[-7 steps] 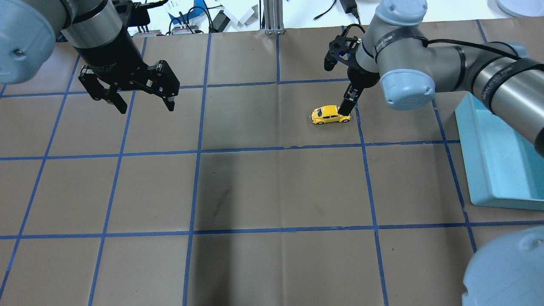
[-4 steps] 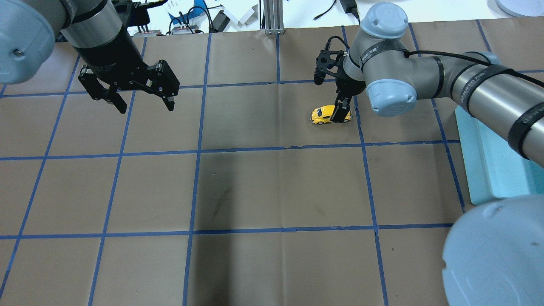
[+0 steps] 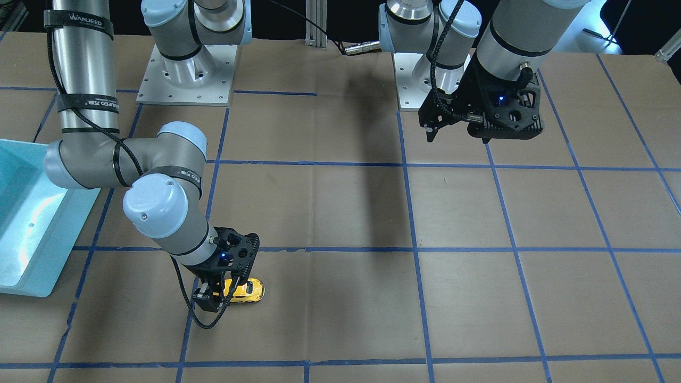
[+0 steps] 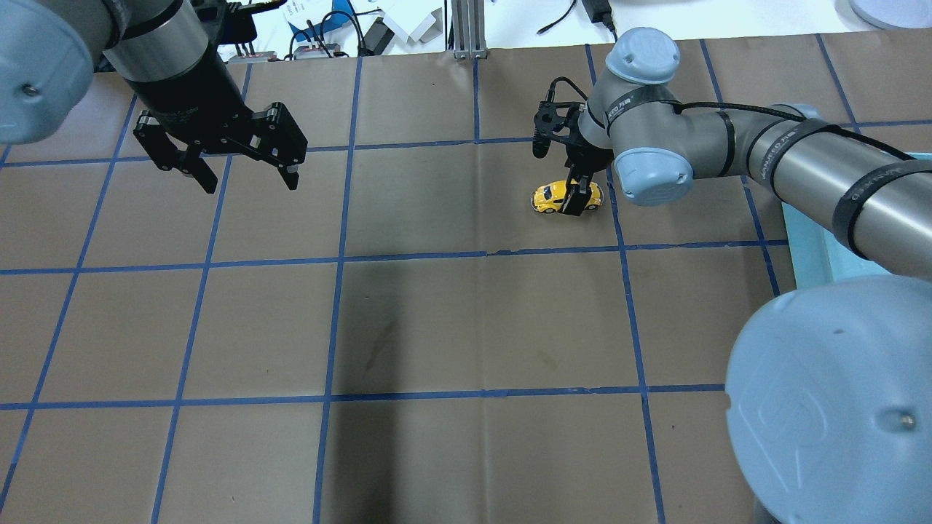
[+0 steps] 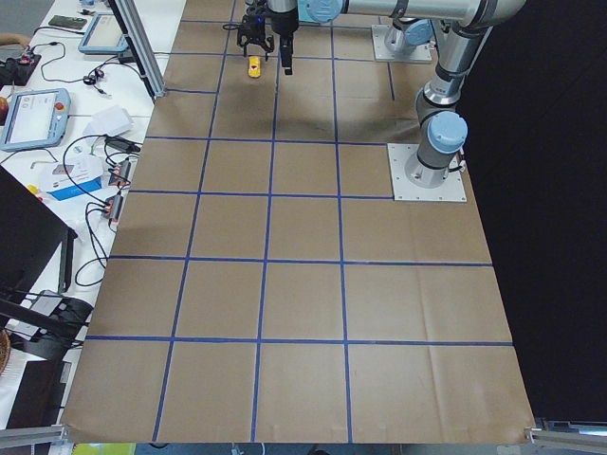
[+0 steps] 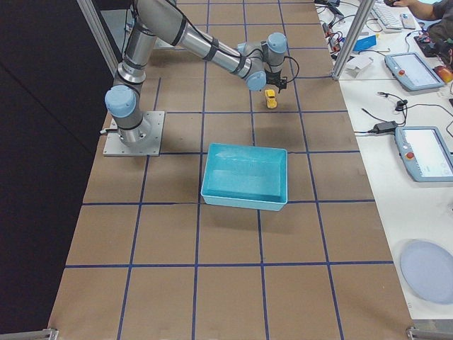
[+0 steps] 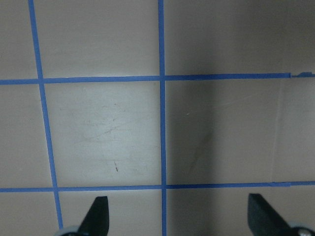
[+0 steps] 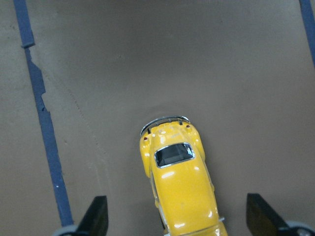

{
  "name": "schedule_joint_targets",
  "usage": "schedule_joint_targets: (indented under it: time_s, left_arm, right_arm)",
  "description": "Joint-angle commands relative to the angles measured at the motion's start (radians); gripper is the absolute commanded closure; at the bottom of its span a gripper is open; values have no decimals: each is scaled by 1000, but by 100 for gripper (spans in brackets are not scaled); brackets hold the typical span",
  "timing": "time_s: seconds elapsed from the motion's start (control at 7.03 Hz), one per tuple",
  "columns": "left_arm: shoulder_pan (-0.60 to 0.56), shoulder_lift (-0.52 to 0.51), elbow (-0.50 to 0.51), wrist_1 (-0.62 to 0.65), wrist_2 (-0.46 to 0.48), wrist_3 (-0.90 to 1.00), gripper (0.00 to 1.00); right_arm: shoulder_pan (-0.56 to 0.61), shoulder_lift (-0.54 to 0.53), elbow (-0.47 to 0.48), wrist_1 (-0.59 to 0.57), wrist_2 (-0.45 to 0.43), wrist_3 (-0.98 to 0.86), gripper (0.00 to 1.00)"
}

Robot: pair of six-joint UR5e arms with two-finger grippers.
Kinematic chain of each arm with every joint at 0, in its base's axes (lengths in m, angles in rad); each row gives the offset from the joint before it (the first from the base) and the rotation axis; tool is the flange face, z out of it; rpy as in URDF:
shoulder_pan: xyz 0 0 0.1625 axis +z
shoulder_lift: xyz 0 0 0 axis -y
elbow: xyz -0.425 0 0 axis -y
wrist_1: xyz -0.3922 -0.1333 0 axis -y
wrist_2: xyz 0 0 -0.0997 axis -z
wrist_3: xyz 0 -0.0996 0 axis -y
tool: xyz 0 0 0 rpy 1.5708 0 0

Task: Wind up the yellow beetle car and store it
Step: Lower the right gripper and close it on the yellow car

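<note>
Brown taped table (image 4: 437, 327): glossy yellow beetle car (image 8: 179, 191), dark window, chrome bumper, between spread right pincer (image 8: 179, 217); left pincer (image 7: 178, 219) spread.

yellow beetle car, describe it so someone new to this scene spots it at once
On the brown table gridded with blue tape, find the right arm's open end effector, low over it. The yellow beetle car sits between its fingers: the only small, glossy yellow thing there.

You see the counter (image 4: 466, 327) from overhead, front, both ends; wrist cameras look down, the right close over the yellow beetle car (image 8: 179, 182).
</note>
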Motion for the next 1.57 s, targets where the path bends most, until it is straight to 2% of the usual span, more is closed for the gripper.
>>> schedule_joint_targets:
  time_s: [0.0, 0.57, 0.71, 0.85, 1.0, 1.14, 1.42]
  left_arm:
    - [0, 0, -1, 0, 0, 0, 0]
    - [1, 2, -1, 0, 0, 0, 0]
    - [0, 2, -1, 0, 0, 0, 0]
    - [0, 2, -1, 0, 0, 0, 0]
    - [0, 2, -1, 0, 0, 0, 0]
    - [1, 2, -1, 0, 0, 0, 0]
    - [3, 2, -1, 0, 0, 0, 0]
  right_arm:
    - [0, 12, 1, -23, -1, -15, 0]
    - [-2, 27, 16, -26, 2, -7, 1]
    - [-2, 28, 16, -26, 2, -7, 13]
    - [-2, 26, 15, -26, 1, -4, 49]
    - [-2, 28, 15, -24, 1, -4, 67]
    - [-2, 26, 7, -21, -2, -1, 74]
    - [-5, -1, -13, -20, -9, 75, 74]
